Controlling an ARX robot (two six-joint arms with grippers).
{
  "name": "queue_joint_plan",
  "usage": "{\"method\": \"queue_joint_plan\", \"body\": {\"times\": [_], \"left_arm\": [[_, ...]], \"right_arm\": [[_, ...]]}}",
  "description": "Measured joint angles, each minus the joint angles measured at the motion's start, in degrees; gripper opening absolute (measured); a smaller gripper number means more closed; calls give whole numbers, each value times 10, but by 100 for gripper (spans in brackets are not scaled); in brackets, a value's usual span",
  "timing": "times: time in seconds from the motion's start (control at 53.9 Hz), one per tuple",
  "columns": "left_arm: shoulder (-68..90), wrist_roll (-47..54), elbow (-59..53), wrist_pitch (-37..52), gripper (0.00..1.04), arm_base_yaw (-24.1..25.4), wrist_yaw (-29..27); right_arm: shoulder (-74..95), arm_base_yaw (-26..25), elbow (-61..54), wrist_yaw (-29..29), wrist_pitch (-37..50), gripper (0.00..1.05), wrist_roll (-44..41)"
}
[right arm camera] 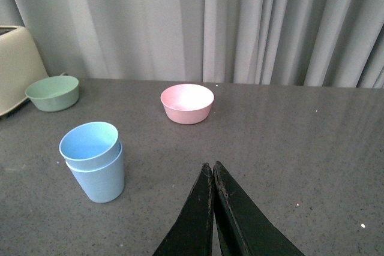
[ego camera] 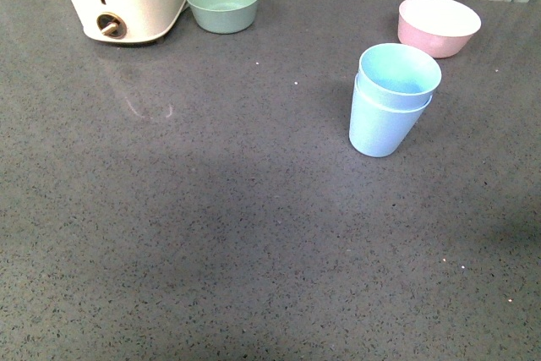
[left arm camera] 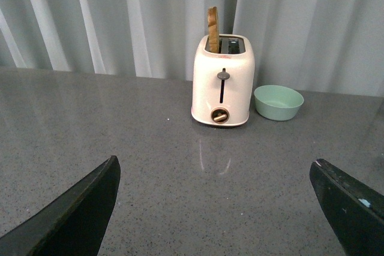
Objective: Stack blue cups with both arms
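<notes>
Hovering: left end effector [left arm camera: 213, 208] fingers spread wide | right end effector [right arm camera: 212, 172] fingers pressed together | blue cups [ego camera: 389, 101] nested

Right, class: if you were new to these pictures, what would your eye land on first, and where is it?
Probably the blue cups, one nested in the other, standing upright right of centre on the grey table. Next, the cream toaster at the far left with a slice of toast sticking up, the mint-green bowl beside it, and the pink bowl behind the cups.
</notes>
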Motion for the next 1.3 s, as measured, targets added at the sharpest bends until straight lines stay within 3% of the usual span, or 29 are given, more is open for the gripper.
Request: {"method": "queue_joint_plan", "body": {"times": [0.279,0.891,1.3], "left_arm": [[0,0,0,0,96,0,0],[0,0,0,0,96,0,0],[0,0,0,0,96,0,0]], "right_arm": [[-2,0,0,0,-2,2,0],[-3,0,0,0,-2,97,0],[-3,0,0,0,-2,96,0]]}}
